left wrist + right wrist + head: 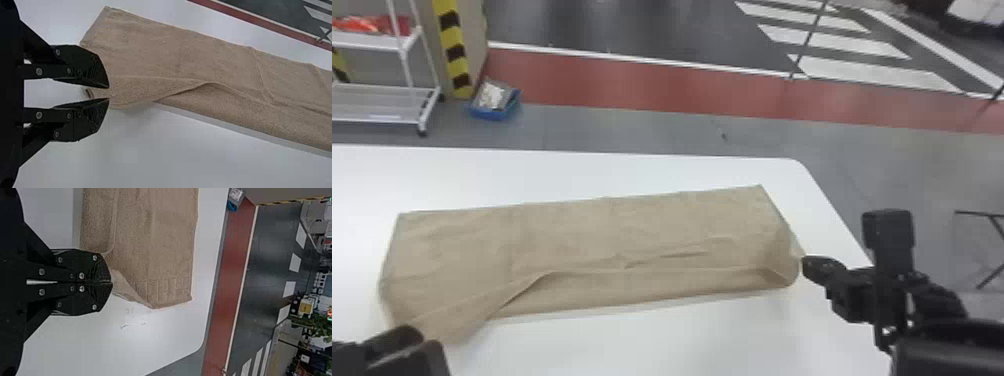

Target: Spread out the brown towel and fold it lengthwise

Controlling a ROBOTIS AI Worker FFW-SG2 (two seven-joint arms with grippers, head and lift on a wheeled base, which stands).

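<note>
My left gripper (109, 93) is open around a corner of the brown towel (642, 220), which runs long sideways to my right gripper (112, 282), pinching its other end.

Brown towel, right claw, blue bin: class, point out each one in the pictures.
Brown towel (572, 235): head view, flat middle part.
Right claw (112, 282): right wrist view, between the fingertips.
Blue bin (492, 115): head view, near wall.

The towel (562, 230) lies on the bench (657, 172), its right end near the far right corner.
</note>
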